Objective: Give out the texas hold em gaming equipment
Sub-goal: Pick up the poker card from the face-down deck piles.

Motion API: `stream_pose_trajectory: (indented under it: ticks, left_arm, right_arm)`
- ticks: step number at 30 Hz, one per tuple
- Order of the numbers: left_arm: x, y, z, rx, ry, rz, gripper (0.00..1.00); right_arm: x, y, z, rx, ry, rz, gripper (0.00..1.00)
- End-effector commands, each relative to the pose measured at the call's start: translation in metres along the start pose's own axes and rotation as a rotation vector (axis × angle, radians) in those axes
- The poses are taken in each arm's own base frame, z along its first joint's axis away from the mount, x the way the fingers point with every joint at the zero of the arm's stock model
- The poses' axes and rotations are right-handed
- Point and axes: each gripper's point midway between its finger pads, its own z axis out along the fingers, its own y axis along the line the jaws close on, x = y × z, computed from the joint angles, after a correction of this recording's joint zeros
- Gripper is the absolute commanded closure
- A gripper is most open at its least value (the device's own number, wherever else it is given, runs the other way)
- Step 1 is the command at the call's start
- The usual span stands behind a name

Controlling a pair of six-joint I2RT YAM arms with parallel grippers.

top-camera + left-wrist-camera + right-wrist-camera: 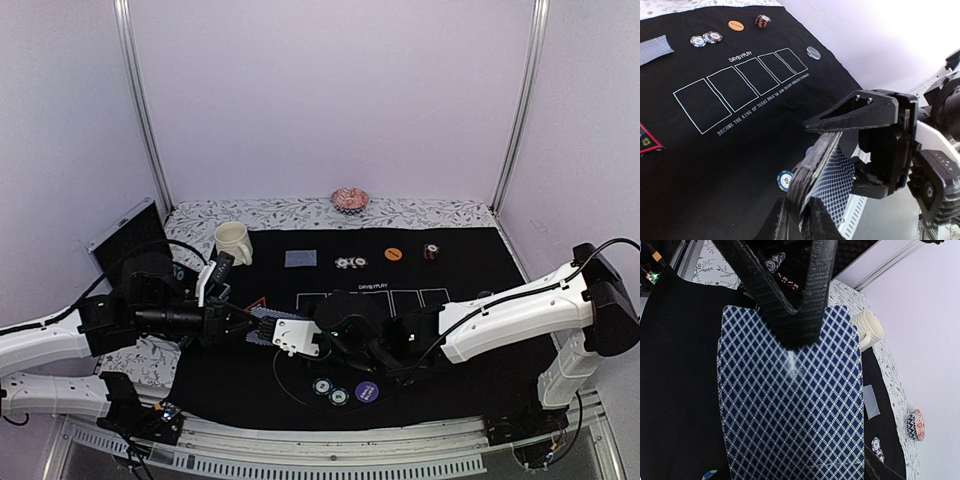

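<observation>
My left gripper [245, 325] is shut on a deck of blue-patterned playing cards [812, 167], held above the black mat's near side; its fingers [774, 225] pinch the deck's lower end. My right gripper [280, 331] meets the deck from the right. Its black fingers [860, 112] stand apart above and below the deck. The top card's back [790, 400] fills the right wrist view. On the mat lie two chips [334, 391], a purple button [367, 391], a red-outlined triangle [257, 303], a single card [300, 258], chips [351, 262], an orange button [393, 254] and a chip stack [431, 251].
A cream mug [233, 242] stands at the mat's far left and a pink ruffled dish [349, 199] sits behind the mat. Printed card outlines [740, 82] cross the mat's middle, with a grey round button [813, 52] at their right end. A dark slanted panel [125, 235] stands far left.
</observation>
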Motion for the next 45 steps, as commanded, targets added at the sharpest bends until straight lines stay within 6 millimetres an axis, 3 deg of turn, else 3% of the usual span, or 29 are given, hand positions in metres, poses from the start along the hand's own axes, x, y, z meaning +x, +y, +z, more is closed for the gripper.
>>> stream_pose_trajectory:
  ticks: [1, 3, 5, 17, 29, 37, 45]
  left_arm:
    - [-0.009, -0.01, -0.007, 0.018, -0.02, 0.019, 0.81]
    - [-0.009, -0.009, -0.009, 0.01, -0.022, 0.018, 0.72]
    - [-0.008, -0.009, -0.009, 0.009, -0.019, 0.019, 0.72]
    - [-0.011, -0.016, -0.014, 0.033, -0.021, 0.026, 1.0]
    - [-0.02, -0.025, -0.026, 0.049, -0.067, 0.048, 1.0]
    - [-0.039, -0.04, -0.037, 0.086, -0.128, 0.086, 1.0]
    - [-0.088, -0.036, -0.055, -0.008, -0.238, 0.15, 1.0]
  right_arm:
    - [-0.003, -0.008, -0.003, 0.031, -0.01, 0.034, 0.42]
    - [-0.003, -0.008, -0.002, 0.031, -0.009, 0.037, 0.42]
    - [-0.004, -0.008, -0.003, 0.03, -0.012, 0.039, 0.42]
    - [-0.001, -0.01, -0.004, 0.033, -0.007, 0.041, 0.42]
    - [0.013, -0.017, -0.004, 0.041, 0.017, 0.071, 0.42]
    - [0.028, -0.025, -0.007, 0.053, 0.039, 0.109, 0.42]
    - [0.052, -0.043, -0.02, 0.098, 0.072, 0.153, 0.42]
